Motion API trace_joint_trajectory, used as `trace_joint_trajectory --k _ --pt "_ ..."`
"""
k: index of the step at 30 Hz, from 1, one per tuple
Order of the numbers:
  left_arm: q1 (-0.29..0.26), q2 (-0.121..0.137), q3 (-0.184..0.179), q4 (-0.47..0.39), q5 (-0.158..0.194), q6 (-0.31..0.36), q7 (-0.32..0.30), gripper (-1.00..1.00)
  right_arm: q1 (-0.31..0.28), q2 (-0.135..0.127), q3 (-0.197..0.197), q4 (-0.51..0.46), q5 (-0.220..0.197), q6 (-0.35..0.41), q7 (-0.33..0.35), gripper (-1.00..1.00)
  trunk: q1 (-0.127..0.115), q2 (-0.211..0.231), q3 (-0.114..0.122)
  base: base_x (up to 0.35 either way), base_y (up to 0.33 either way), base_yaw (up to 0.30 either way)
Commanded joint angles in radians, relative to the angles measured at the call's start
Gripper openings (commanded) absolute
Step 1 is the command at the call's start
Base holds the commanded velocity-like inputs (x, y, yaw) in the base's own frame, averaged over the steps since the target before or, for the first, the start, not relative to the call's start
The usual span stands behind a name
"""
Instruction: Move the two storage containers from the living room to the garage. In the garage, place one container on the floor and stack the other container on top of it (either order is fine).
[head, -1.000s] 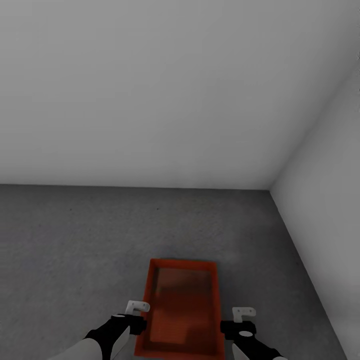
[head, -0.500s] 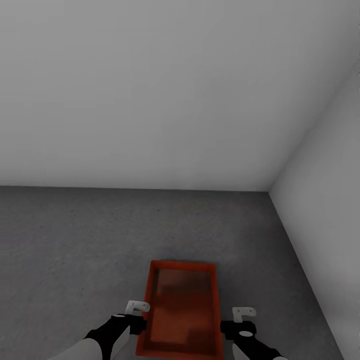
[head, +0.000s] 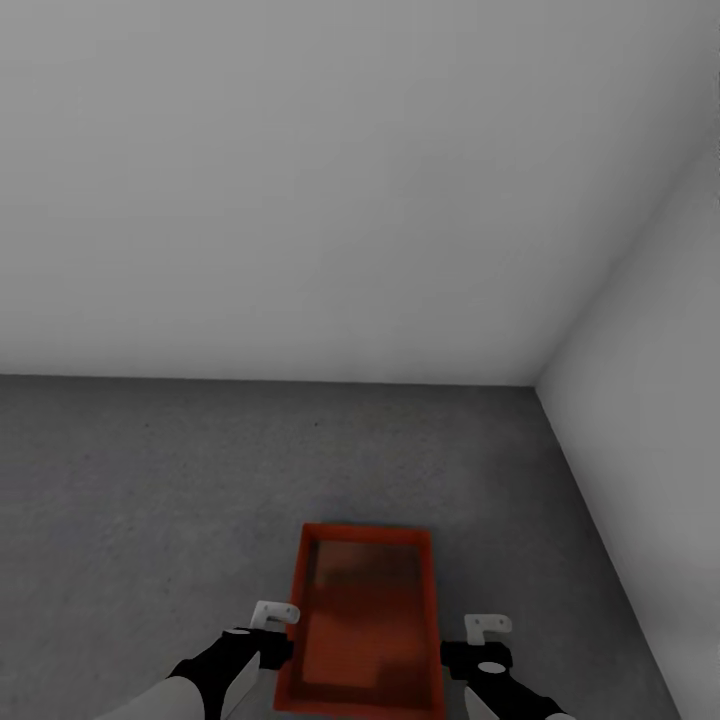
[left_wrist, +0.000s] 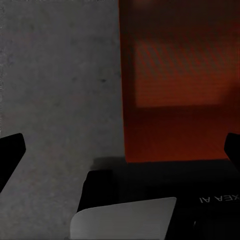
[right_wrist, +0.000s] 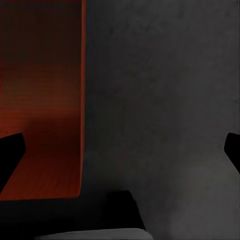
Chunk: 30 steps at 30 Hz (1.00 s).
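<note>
Head: bin (head: 365, 620) sitting on the floor (head: 150, 480) between left gripper (head: 275, 615) and right gripper (head: 487, 627).
Left wrist: fingers (left_wrist: 10, 152) spreading wide, empty, bin just beside.
Right wrist: fingers (right_wrist: 10, 150) likewise apart, bin beside.

We see soft, even light with no clear source; the walls (head: 300, 200) shade smoothly from pale to grey toward the corner. The floor (head: 150, 470) looks grainy and dim. The bin (head: 365, 620) holds blocky darker patches inside. Both wrist views are darker and blurred, with a murky shadow at the bin's near edge.
</note>
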Motion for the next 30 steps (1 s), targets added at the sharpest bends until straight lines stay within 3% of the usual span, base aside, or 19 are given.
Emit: trace_joint_trajectory --k 1,30 --pt "0.000 0.000 0.001 -0.002 -0.010 0.006 0.002 1.00 -0.001 0.000 0.008 0.000 -0.011 -0.004 -0.004 1.00 -0.004 0.007 0.003 0.000 0.000 0.000" --pt "0.000 0.000 0.001 -0.002 -0.010 0.005 0.002 1.00 -0.001 0.000 0.008 0.000 -0.011 -0.006 -0.004 1.00 -0.115 0.210 0.094 0.000 0.000 0.000"
